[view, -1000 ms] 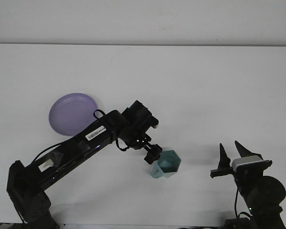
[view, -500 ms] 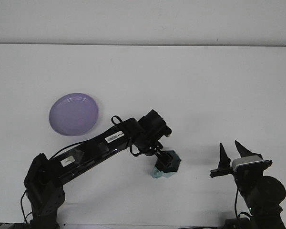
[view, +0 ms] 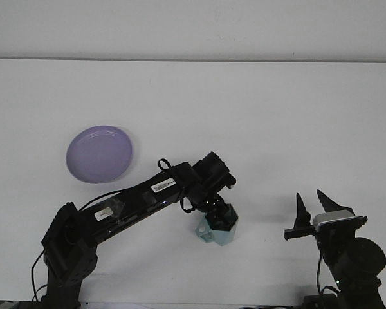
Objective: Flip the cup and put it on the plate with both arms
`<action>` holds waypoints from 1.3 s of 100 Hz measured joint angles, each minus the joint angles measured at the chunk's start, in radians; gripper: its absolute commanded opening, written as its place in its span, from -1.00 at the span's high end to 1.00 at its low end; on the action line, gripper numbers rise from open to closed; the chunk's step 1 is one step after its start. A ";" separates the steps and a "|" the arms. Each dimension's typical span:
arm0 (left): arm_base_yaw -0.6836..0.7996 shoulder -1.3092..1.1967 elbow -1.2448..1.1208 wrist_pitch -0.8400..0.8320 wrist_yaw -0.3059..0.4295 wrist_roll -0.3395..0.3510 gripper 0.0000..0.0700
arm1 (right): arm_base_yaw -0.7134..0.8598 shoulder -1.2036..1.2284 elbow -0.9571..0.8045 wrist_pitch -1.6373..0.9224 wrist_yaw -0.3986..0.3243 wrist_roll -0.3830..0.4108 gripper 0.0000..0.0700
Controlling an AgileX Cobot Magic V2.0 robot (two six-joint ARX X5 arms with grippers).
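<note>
**A:** What is seen in the front view, as far as containers are concerned?

**B:** Two are seen on the white tabletop [view: 276, 116]. A teal cup [view: 219, 230] with faceted sides is found near the front edge, slightly right of centre. It is upright, with its handle turned toward the lower left and its mouth facing up. Whether anything is held inside cannot be told, since the mouth is covered by the left gripper [view: 220, 215]. A purple plate [view: 100, 154] is laid flat on the left side of the tabletop, well apart from the cup, and nothing is carried on it.

**A:** How are the jaws set?

**B:** The left gripper is lowered onto the cup's upper rim, and its jaws are hidden against the dark opening, so it cannot be told whether they are clamped on the rim or merely placed at it. The right gripper [view: 313, 207] is held upright near the front right corner, with its jaws apart and nothing between them.

**A:** And the edges and free room?

**B:** The cup is placed close to the front edge of the tabletop. The left arm [view: 135, 199] is stretched diagonally from the lower left, and the strip between the plate and the cup is partly crossed by it. A bare gap is left between the cup and the right gripper. The strip of the tabletop beyond the plate is unoccupied up to the back edge, where a grey wall [view: 193, 29] is met.
</note>
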 measured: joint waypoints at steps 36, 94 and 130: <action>0.037 0.000 0.101 -0.133 -0.045 -0.004 0.97 | 0.000 0.000 0.000 -0.001 0.000 0.000 0.02; 0.528 -0.230 0.197 -0.344 -0.175 0.074 0.97 | 0.000 0.000 0.000 -0.004 0.000 0.000 0.02; 0.883 -0.200 0.197 -0.341 -0.193 0.150 0.97 | 0.000 0.000 0.000 -0.011 0.000 0.000 0.02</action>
